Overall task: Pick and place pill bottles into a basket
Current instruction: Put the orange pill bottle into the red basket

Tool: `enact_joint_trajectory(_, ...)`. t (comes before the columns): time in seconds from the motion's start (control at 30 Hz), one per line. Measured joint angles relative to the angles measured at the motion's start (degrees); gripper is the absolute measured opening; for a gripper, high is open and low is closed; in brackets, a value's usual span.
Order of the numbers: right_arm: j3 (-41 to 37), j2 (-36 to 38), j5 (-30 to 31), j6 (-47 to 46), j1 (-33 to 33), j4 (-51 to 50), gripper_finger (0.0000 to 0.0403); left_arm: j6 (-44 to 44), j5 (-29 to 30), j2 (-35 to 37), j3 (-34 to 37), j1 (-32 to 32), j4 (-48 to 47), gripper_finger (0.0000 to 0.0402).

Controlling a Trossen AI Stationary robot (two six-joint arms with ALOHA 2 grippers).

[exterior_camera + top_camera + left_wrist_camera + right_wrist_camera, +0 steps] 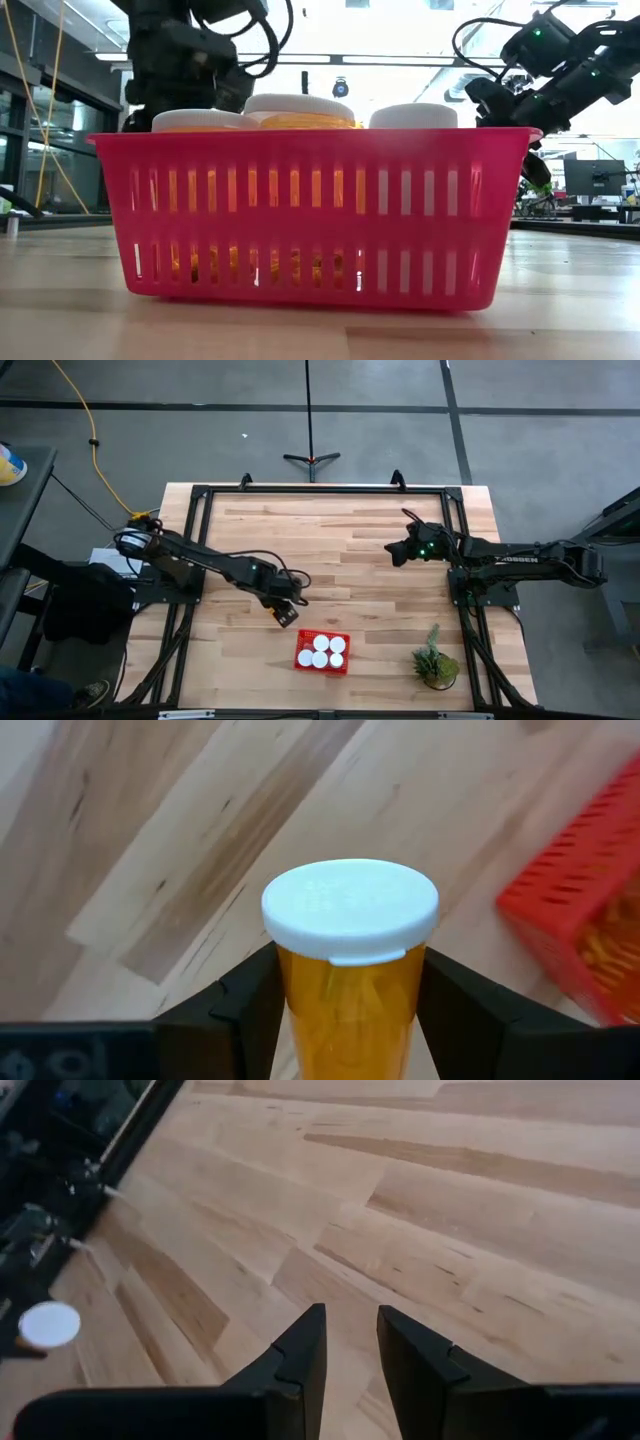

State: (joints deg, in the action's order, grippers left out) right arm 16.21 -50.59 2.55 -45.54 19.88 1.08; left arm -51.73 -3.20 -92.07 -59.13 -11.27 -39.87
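A: From above, where does everything sit?

B: The small square red plastic mesh basket stands on the pale wooden plank table near its front edge, with five white-capped orange pill bottles packed inside. The left gripper hovers just beside the basket's rear-left corner, apart from it. The right gripper hangs over the table's right-centre, well apart from the basket. A small green potted plant stands to the right of the basket.

A: And level with the table?

B: The basket fills the low view, white caps rising above its rim. The left arm is behind it on the picture's left, the right arm at upper right.

A: What does the left wrist show?

B: The left gripper is pinching a sixth pill bottle, upright, its round white cap above the two dark fingers pressing the amber body from both sides. The basket's corner lies near, off to one side.

A: The right wrist?

B: The right gripper has its fingers slightly parted, holding nothing, above bare planks.
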Motion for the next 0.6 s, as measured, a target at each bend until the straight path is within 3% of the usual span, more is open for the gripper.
enact_joint_trajectory(0.6, 0.0, 0.0, 0.1, -11.2, 0.0, 0.4, 0.0084, 10.2, 0.6, 4.9, 0.0, -1.0, 12.6, 0.0234)
